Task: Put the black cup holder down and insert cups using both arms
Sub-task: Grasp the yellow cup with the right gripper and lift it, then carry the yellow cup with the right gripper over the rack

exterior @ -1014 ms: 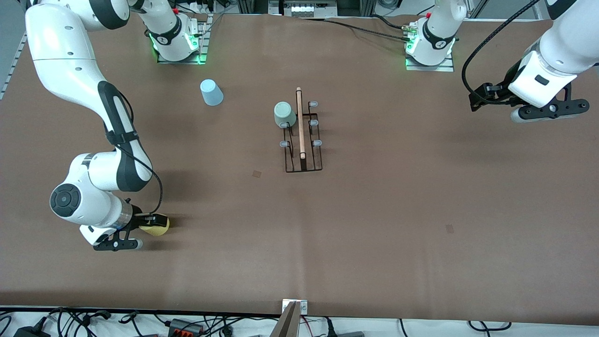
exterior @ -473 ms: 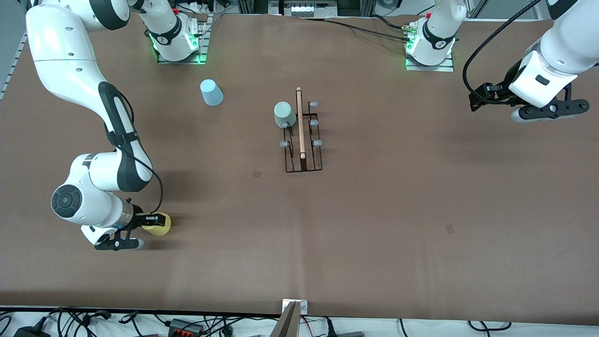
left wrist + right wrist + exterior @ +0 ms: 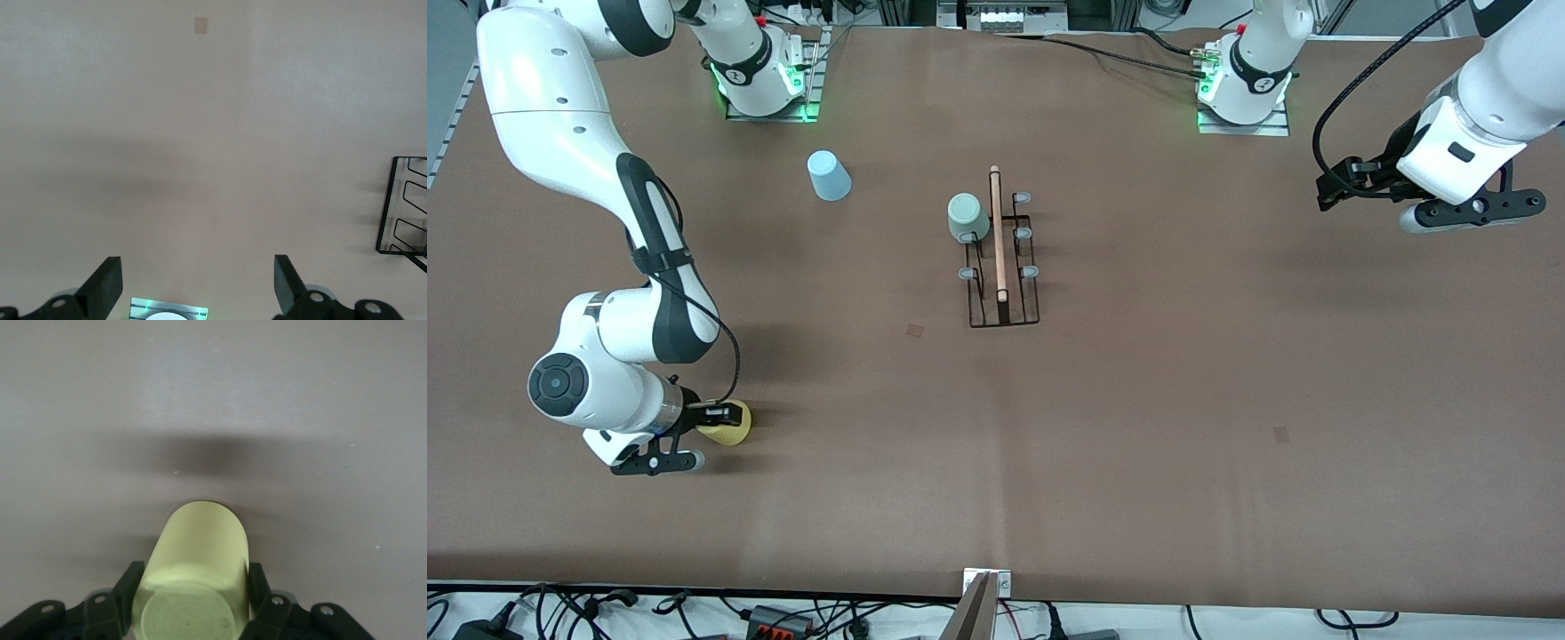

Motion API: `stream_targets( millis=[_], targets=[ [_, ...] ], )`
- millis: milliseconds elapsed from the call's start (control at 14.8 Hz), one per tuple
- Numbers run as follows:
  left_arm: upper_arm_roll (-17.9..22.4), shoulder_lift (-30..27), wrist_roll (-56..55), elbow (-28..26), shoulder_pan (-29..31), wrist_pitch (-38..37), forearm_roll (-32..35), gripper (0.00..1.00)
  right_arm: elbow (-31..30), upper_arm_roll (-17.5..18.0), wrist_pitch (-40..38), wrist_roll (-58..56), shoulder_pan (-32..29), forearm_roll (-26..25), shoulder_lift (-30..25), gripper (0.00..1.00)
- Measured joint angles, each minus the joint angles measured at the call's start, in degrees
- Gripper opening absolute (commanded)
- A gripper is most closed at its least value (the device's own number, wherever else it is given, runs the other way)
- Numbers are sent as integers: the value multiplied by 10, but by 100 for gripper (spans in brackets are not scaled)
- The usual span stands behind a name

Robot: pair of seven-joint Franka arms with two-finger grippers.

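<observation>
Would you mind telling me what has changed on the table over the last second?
Very little. The right claw, shut on the yellow cup, crept slightly toward the table's middle, taking the cup with it. The left claw, open in the left wrist view, stayed over its end of the table. The black cup holder, the green cup on it and the blue cup did not move.

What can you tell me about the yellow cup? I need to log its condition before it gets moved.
The yellow cup is a small, plain, tapered cup without a handle; it looks like matte plastic. It is upside down, flat base toward the wrist camera. The right gripper has its fingers against both of the cup's sides, low over the brown table, toward the right arm's end. Whether it touches the table cannot be told. No damage shows.
</observation>
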Motion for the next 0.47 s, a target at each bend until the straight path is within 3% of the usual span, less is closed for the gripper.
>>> stream_targets(
  millis=[473],
  targets=[
    [2, 1, 1, 0, 0, 0, 0, 100, 77, 80, -163, 32, 41, -1, -66, 30]
  ],
)
